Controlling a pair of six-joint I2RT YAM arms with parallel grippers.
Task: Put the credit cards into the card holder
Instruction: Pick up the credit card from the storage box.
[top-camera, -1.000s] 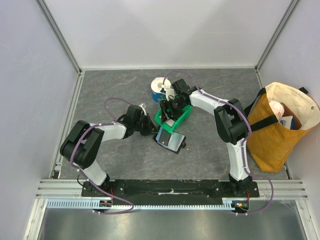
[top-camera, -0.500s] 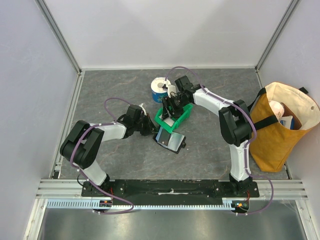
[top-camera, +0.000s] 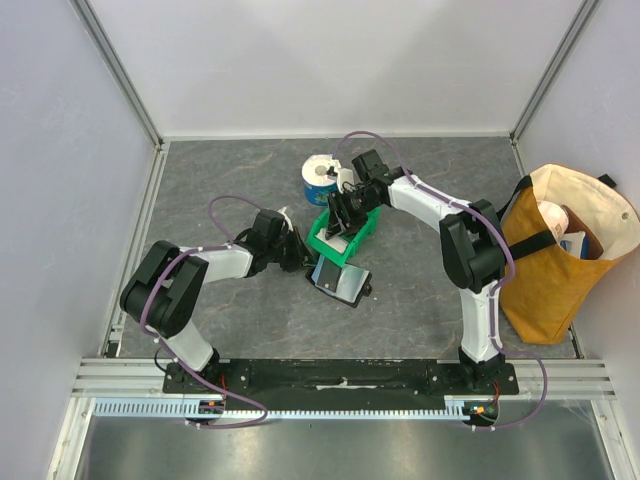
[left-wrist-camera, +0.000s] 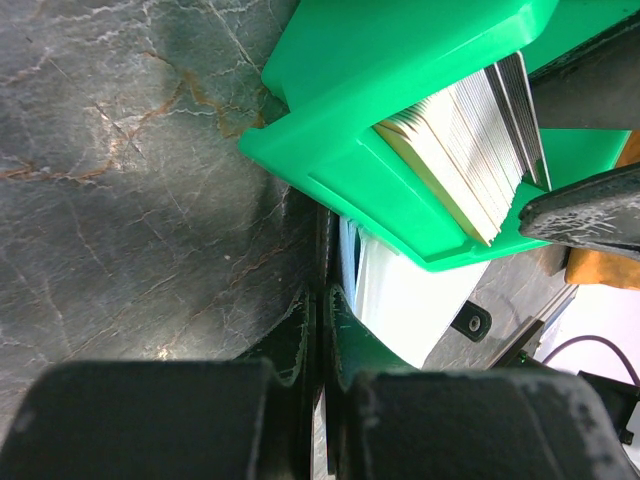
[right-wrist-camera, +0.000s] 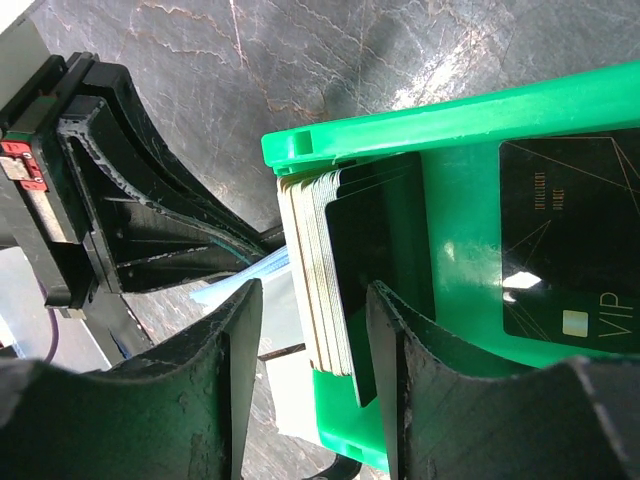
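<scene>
We are seeing only part of the card holder (left-wrist-camera: 400, 300) ahead of the left gripper (left-wrist-camera: 322, 330); the green bin (left-wrist-camera: 330, 160) is covering the rest, and the fingers (left-wrist-camera: 150, 420) are blurring. Beside the right gripper (right-wrist-camera: 312, 300), we are losing the black card (right-wrist-camera: 570, 230) past the picture's edge.

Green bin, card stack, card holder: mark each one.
Green bin (right-wrist-camera: 450, 115): right wrist view, upper rim.
Card stack (left-wrist-camera: 460, 150): left wrist view, card edges.
Card holder (top-camera: 340, 282): top view, open inner face.
</scene>
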